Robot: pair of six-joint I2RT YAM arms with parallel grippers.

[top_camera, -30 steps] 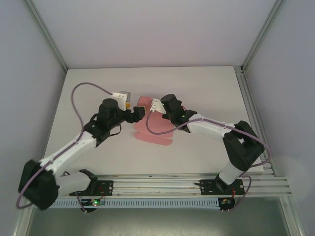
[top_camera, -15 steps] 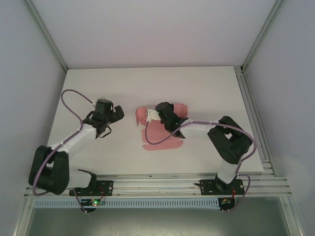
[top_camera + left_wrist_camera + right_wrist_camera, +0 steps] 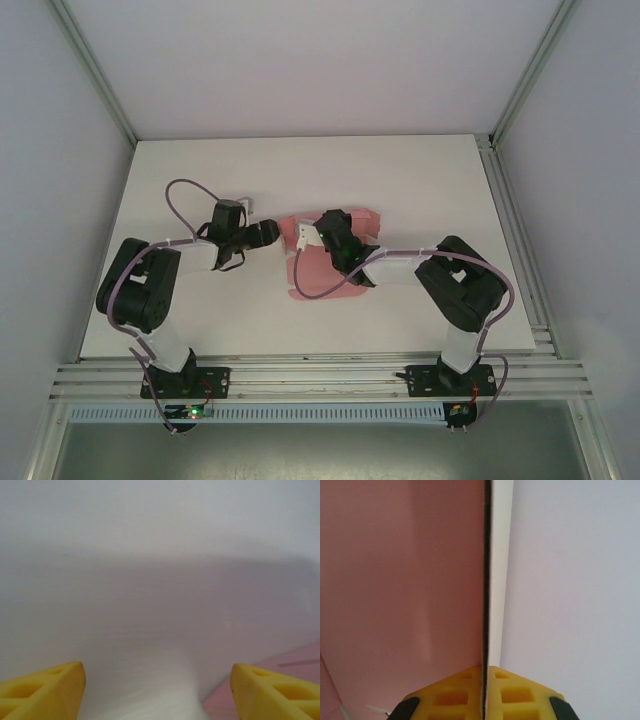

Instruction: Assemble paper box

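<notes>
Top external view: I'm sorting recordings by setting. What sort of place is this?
Probably a lab robot cell: a white table boxed in by plain panels on aluminium framing, the left arm and right arm bolted to a rail, and a pink paper box sheet between them.

The left gripper spreads its yellow fingers wide. The right gripper pinches an edge of the paper box between its fingers.

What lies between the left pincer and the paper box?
Bare white table. The left wrist view shows it ahead of the open left pincer, with the pink edge of the box at lower right.
</notes>
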